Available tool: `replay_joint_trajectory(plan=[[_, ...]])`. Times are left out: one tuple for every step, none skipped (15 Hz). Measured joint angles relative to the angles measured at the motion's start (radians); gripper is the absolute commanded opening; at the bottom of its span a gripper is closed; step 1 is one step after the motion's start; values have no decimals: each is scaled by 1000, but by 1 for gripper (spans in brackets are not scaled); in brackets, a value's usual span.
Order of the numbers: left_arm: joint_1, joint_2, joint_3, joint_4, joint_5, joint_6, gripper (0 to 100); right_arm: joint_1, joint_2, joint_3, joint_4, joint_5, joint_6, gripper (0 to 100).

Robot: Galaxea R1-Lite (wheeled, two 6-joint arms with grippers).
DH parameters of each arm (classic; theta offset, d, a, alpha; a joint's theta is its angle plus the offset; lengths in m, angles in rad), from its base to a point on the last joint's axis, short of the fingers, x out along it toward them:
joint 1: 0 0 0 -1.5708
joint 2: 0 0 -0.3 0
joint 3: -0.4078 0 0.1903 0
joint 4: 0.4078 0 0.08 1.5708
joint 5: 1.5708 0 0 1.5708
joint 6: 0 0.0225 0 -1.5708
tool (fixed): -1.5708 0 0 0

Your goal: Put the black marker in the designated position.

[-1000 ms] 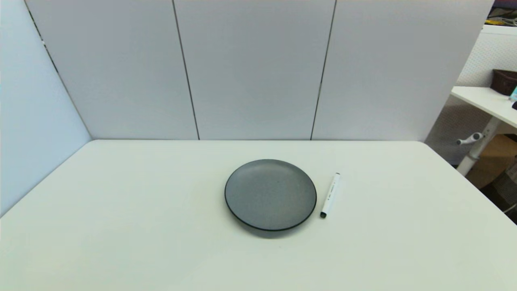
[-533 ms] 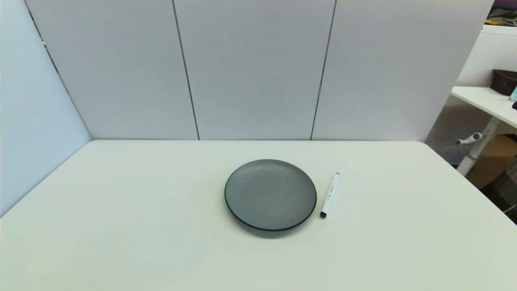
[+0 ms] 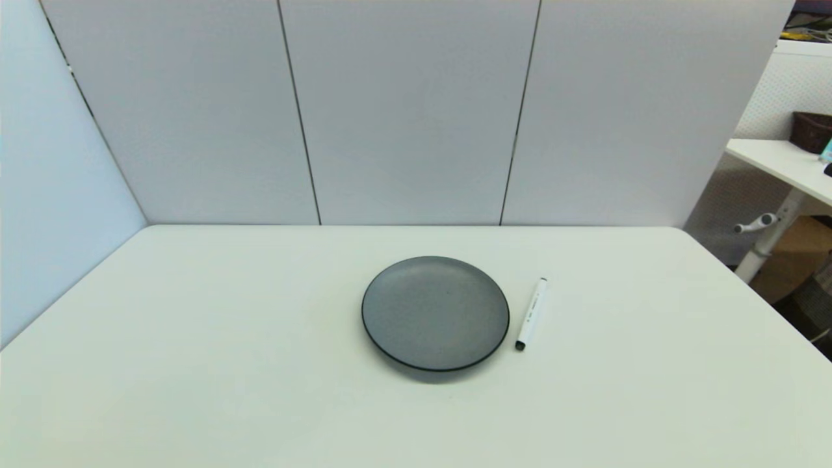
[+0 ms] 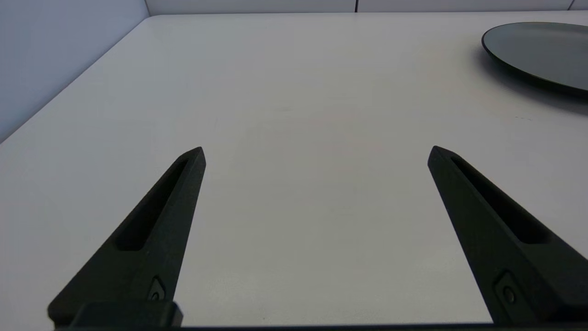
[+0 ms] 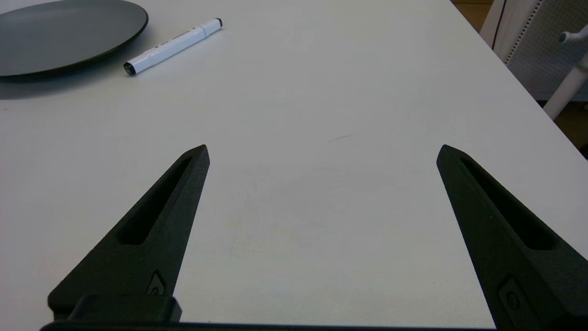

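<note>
White-barrelled black marker lies flat on my white bench, just beside the round dark grey plate at its 3 o'clock. My right claw and left claw hang released, empty. Probably round, it may roll plateward if nudged.

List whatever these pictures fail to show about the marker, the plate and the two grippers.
- Print on the white-barrelled black marker: too small to read in the head view or the right wrist view.
- Round dark grey plate: cut off by the picture's edge in both wrist views.
- Left gripper and right gripper: both open, outside the head view.
- The designated position: unmarked on the white table.
</note>
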Motion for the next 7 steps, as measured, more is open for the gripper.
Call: replay_joint_trajectory(plan=[[0,0,0,0,0,0,100,0,0,-1,0,-3,-1,100],[0,0,0,0,1,0,100,0,0,-2,3,-6,2,100],[0,0,0,0,0,0,100,0,0,-3,6,-13,4,100],[0,0,0,0,1,0,100,0,0,-3,7,-14,7,100],[0,0,0,0,1,0,100,0,0,-3,0,-12,9,100],[0,0,0,0,1,0,100,0,0,-2,-1,-12,10,100],[0,0,0,0,0,0,100,0,0,-1,-1,-12,10,100]])
